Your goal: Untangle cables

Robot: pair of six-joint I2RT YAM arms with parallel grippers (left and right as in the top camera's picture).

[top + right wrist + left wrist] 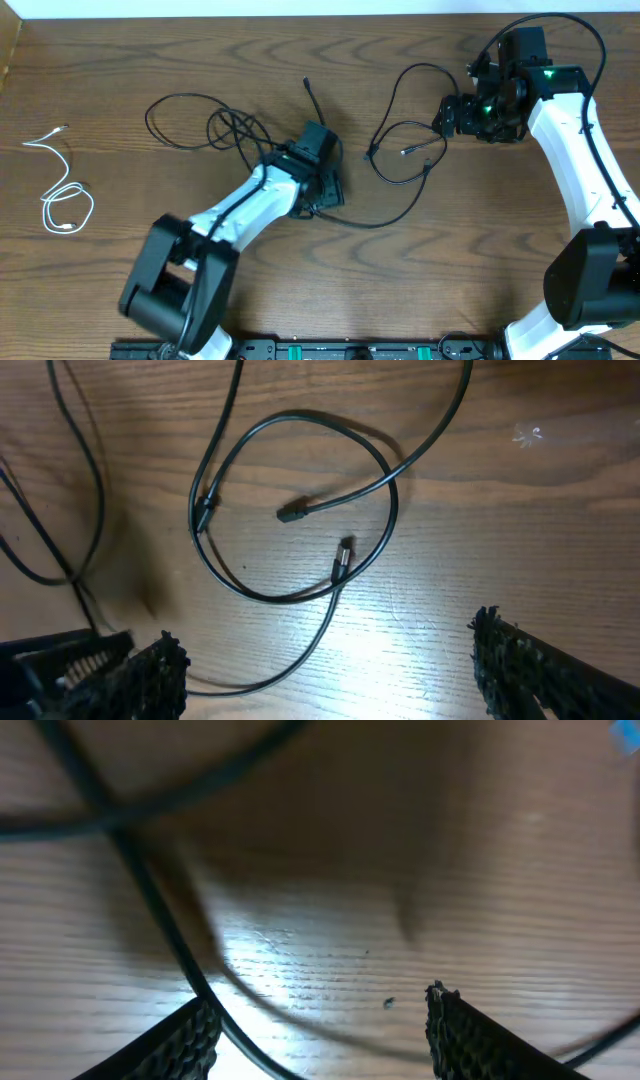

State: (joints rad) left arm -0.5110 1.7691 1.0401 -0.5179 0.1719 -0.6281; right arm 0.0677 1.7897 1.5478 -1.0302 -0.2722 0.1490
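A short white cable [66,197] lies coiled at the far left, apart from the rest. One black cable [213,127] lies in loose loops left of centre. A second black cable [392,176] loops right of centre, and its loop and two end plugs show in the right wrist view [300,510]. My left gripper [325,192] is open and low over the table. A black cable strand [165,925] runs between its fingers [320,1010], close to the left finger. My right gripper [445,120] is open and empty [327,635], above the right loop.
The wooden table [500,260] fills most of the overhead view. The left arm's white link [240,205] lies across the lower centre. The right arm [580,160] stands along the right side with its own thick black wire arching above it.
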